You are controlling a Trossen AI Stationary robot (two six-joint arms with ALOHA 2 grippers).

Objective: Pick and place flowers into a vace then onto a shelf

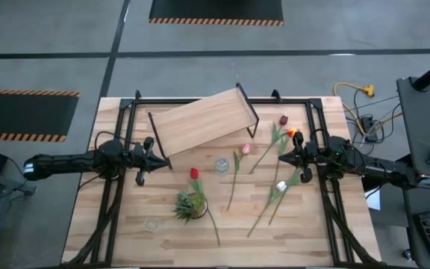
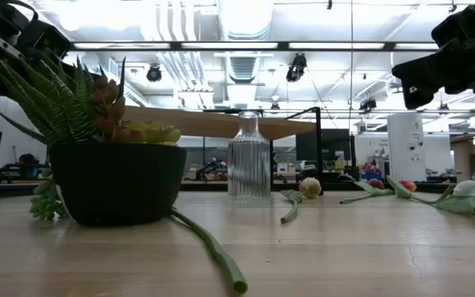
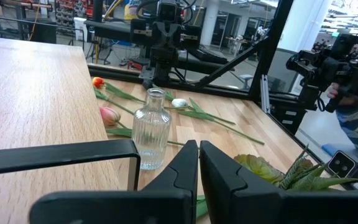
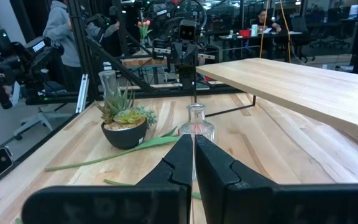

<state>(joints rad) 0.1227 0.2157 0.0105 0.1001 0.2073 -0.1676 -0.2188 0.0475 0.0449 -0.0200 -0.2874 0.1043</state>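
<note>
Both grippers hang clenched and empty either side of the vase (image 1: 222,165); right one (image 1: 298,159) should part fingers over a flower (image 1: 281,186) stem.

Evenly lit from overhead; ceiling strip lights (image 2: 221,45) blown out to white in low view. Soft, short shadows under shelf (image 1: 200,119) on tabletop (image 1: 312,224) in high view; no hard glare there. Glass vase (image 2: 248,169) backlit, ribbing sharp in low view. Dark pot (image 2: 118,181) nearly black, detail lost. Near stem (image 2: 209,247) slightly soft. Own fingers (image 3: 179,180) blurred and dark in left wrist view; same for fingers (image 4: 179,165) in right wrist view. Background room soft throughout.
</note>
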